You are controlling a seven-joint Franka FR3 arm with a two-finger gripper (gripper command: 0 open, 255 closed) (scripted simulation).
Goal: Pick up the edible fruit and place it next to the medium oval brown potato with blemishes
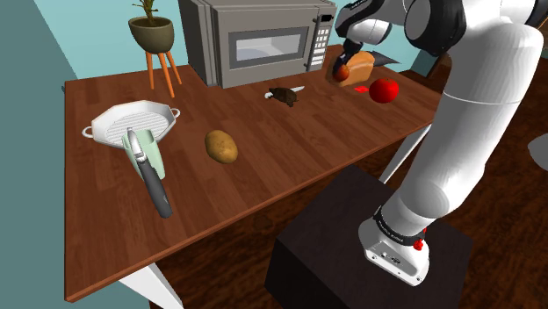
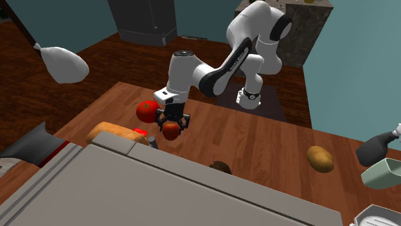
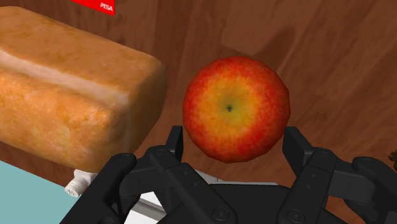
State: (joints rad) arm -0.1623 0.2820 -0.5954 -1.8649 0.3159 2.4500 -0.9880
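As the all-black gripper (image 3: 234, 139) clasps the round red-and-yellow apple (image 3: 235, 105), the fruit is just beside the golden-brown bread loaf (image 3: 63, 95), well apart from the oval brown potato (image 1: 221, 146) on the wooden table (image 1: 290, 154).

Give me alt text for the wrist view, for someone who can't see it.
A red and yellow apple is clasped between the two black fingers of the gripper, with its dimpled end facing the camera. A golden-brown loaf of bread lies close beside the apple on a dark wooden table.
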